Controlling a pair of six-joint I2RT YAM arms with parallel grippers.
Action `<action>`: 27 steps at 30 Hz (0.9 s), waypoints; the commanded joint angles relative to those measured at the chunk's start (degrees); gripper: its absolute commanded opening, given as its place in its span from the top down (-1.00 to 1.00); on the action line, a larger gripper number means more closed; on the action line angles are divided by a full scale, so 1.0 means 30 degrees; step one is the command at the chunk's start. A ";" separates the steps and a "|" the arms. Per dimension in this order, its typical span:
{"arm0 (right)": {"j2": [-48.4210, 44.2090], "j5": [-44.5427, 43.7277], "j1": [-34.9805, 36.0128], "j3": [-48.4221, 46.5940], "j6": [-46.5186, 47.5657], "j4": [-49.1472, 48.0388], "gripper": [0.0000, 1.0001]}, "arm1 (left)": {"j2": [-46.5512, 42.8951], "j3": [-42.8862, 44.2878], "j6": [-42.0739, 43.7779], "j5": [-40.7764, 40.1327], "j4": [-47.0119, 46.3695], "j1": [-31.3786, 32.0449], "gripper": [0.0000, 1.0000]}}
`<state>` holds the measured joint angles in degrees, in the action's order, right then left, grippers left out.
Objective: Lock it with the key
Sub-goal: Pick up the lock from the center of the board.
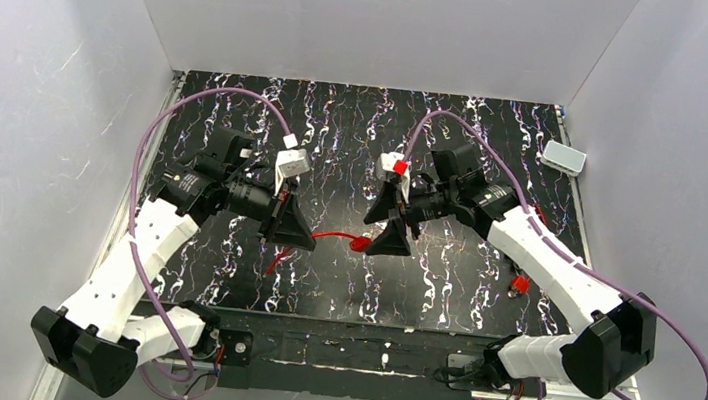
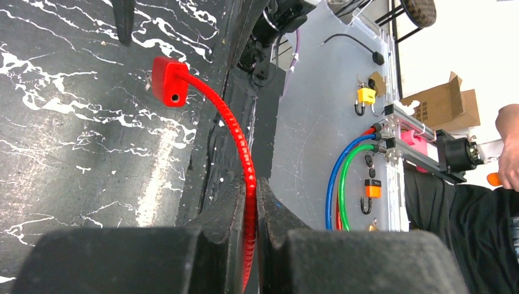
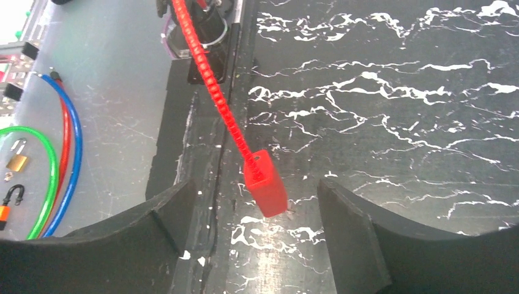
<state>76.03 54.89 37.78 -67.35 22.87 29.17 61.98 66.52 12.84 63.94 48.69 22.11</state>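
A red cable lock has a ribbed red cable [image 2: 235,131] ending in a small red lock body [image 2: 168,81]. My left gripper [image 2: 250,211] is shut on the cable, holding it above the black marbled table [image 1: 337,138]. In the top view the cable [image 1: 331,235] spans from my left gripper [image 1: 298,232] to the lock body [image 1: 360,244]. My right gripper [image 3: 257,214] is open, and the lock body [image 3: 266,184] hangs between its fingers without touching them. My right gripper [image 1: 386,222] sits just right of the body. A small red object [image 1: 518,284], perhaps the key, lies on the table at the right.
A white box [image 1: 564,158] lies at the table's far right corner. White walls close in the table on three sides. The cable's loose tail [image 1: 272,263] hangs below my left gripper. Off the table edge a panel with padlocks [image 2: 366,95] and coloured hoops shows.
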 commanded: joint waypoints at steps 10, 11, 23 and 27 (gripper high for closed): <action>-0.0187 0.3068 -0.0027 0.1425 -0.1705 -0.3392 -0.36 | -0.1041 0.0589 -0.1632 0.2785 -0.1872 -0.0923 1.00; -0.0230 0.3174 -0.0032 0.1355 -0.1662 -0.3233 -0.30 | -0.1133 0.0542 -0.1880 0.2884 -0.2133 -0.1034 1.00; -0.0675 0.4078 0.0034 0.0830 -0.1484 -0.2017 0.43 | -0.1628 -0.0814 -0.4697 0.2959 -0.5360 -0.1860 1.00; -0.0734 0.3932 0.0034 0.0637 -0.1936 -0.2082 0.66 | -0.1466 -0.0992 -0.4778 0.2346 -0.5320 -0.1843 1.00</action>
<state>75.68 65.10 37.78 -62.78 18.24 23.07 57.76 64.10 -1.17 70.89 33.58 16.93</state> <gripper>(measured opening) 0.335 0.040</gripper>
